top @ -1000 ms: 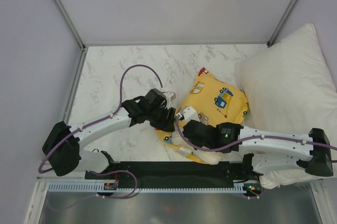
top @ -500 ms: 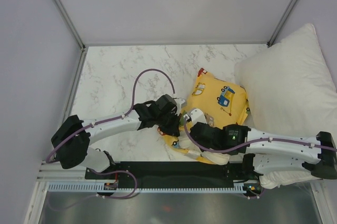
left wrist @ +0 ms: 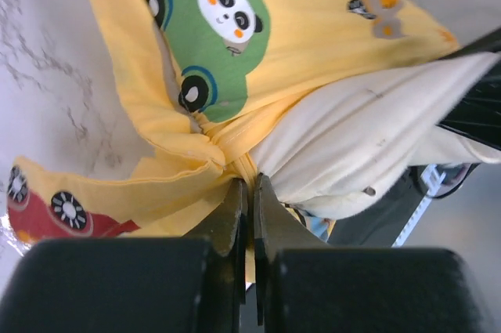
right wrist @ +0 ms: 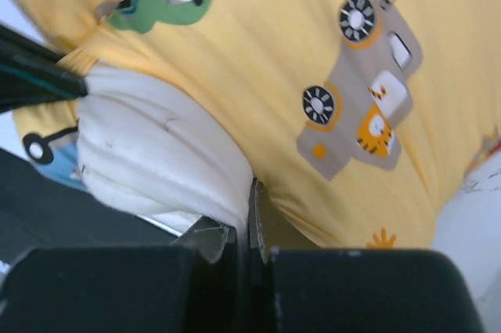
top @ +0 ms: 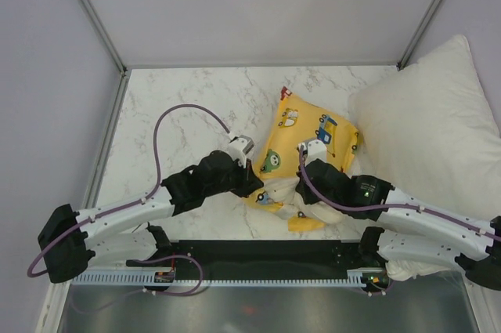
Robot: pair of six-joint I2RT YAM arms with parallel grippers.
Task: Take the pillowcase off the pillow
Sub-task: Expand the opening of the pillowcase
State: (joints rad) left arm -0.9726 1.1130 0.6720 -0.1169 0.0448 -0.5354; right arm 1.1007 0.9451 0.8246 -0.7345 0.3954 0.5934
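The yellow pillowcase (top: 313, 133) with its cartoon vehicles lies right of the table's middle. The cream pillow (top: 301, 209) bulges out of its near open end. My left gripper (top: 256, 186) is shut on the pillowcase's edge beside that opening, and the left wrist view shows yellow pillowcase (left wrist: 313, 35) fabric pinched between the jaws of the left gripper (left wrist: 250, 192), the pillow (left wrist: 352, 137) to their right. My right gripper (top: 307, 190) is shut on the pillow (right wrist: 156, 137) where it meets the pillowcase (right wrist: 313, 35), pinched in the right gripper (right wrist: 250, 192).
A much larger white pillow (top: 430, 137) leans at the right side, touching the pillowcase's far corner. The marble table (top: 180, 106) is walled by grey panels, and a black rail (top: 258, 253) runs along its near edge.
My left gripper has shut on the pillowcase edge. The right gripper moved right and away with the pillow. The pillowcase has shifted and stretched away, and more cream pillow shows.
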